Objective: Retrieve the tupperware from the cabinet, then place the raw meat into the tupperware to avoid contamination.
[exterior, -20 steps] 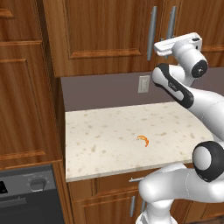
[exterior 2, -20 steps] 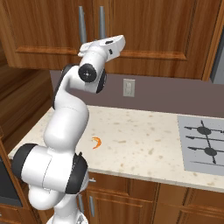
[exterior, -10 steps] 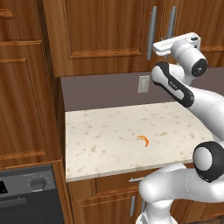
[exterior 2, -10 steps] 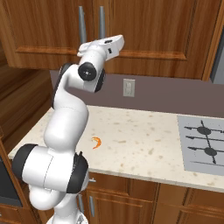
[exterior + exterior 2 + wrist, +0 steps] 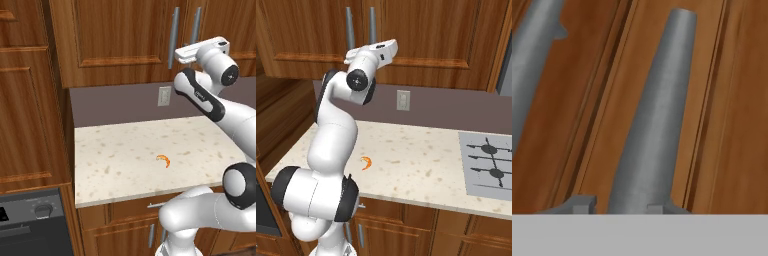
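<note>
Left base view, left to right: tall wood panel, dark oven front low at the left, then the speckled desk with the raw meat lying bare near its middle, well apart from the arm. Above it the cabinet, doors closed, two silver bar handles side by side. Wall outlet on the backsplash under them. Arm reaches up at the right; its hand is at the right-hand handle.

Right base view: same raw meat on the desk just right of the arm's lower body, stove burners at far right. Hand raised to the cabinet handles.

Hand view: tool sits at the foot of one grey handle bar, one grey tip either side of it, closed on the bar or nearly so; contact can't be confirmed. Second bar at upper left.

Versus a second ago: arm has shifted slightly; raw meat and doors look unchanged. Tupperware isn't visible with the doors closed.
</note>
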